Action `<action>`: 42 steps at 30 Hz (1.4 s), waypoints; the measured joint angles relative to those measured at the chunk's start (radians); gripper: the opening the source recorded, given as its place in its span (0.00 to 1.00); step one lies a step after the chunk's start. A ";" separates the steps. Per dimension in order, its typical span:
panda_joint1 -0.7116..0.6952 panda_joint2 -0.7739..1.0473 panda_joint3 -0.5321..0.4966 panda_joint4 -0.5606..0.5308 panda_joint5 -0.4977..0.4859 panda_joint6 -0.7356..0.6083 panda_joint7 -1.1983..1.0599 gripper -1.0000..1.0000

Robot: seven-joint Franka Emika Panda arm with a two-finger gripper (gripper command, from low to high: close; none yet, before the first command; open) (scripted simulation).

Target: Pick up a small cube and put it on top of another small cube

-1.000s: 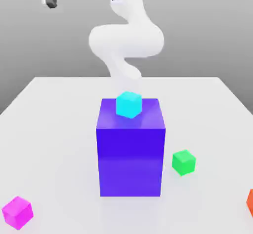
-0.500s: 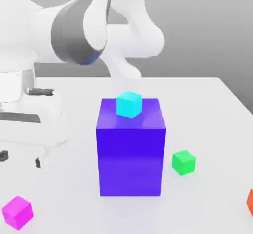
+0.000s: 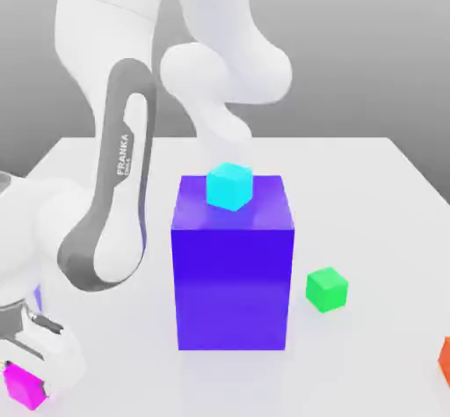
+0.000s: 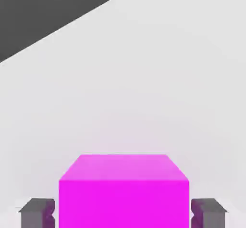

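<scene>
The white Franka arm (image 3: 123, 186) bends down to the near corner of the pale grey table (image 3: 369, 186) at the exterior view's left, where its two-finger gripper (image 4: 123, 212) is open around the small plain magenta-pink cube (image 4: 123, 191), one dark grey fingertip (image 4: 37, 211) just clear of each side of it (the cube sits low on the table surface between them). The small bright green cube (image 3: 327, 288) rests on the table just beside the big blue-violet block (image 3: 232, 270), on that block's side toward the exterior view's right and well apart from the magenta cube. A small cyan cube (image 3: 229, 186) sits on top of the block, and a small orange cube (image 3: 445, 359) lies at the exterior view's right edge.
</scene>
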 joint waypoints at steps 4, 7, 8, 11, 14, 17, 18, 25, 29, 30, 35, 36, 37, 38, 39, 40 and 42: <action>0.013 -0.028 -0.016 -0.007 -0.017 -0.020 0.013 0.00; 0.052 -0.128 -0.067 -0.032 -0.080 -0.094 0.058 0.00; 0.066 -0.149 -0.063 -0.022 -0.092 -0.101 0.056 0.00; 0.115 -0.192 -0.007 0.013 -0.120 -0.092 -0.004 0.00; 0.162 -0.257 0.054 -0.037 -0.173 -0.090 -0.119 0.00; 0.205 -0.322 0.115 -0.096 -0.217 -0.090 -0.245 0.00; 0.218 -0.343 0.135 -0.116 -0.229 -0.090 -0.289 0.00; 0.376 -0.493 0.267 -0.262 -0.269 -0.088 -0.633 0.00; 0.502 -0.593 0.307 -0.379 -0.274 -0.087 -0.876 0.00; 0.526 -0.619 0.313 -0.410 -0.275 -0.086 -0.937 0.00; 0.651 -0.743 0.344 -0.565 -0.277 -0.080 -1.218 0.00; 0.677 -0.769 0.350 -0.606 -0.280 -0.079 -1.271 0.00; 0.703 -0.789 0.356 -0.656 -0.287 -0.072 -1.321 0.00; 0.720 -0.783 0.358 -0.683 -0.291 -0.052 -1.349 0.00; 0.727 -0.763 0.360 -0.695 -0.292 -0.026 -1.364 0.00; 0.731 -0.735 0.361 -0.701 -0.293 0.003 -1.371 0.00; 0.731 -0.671 0.363 -0.702 -0.298 0.067 -1.374 0.00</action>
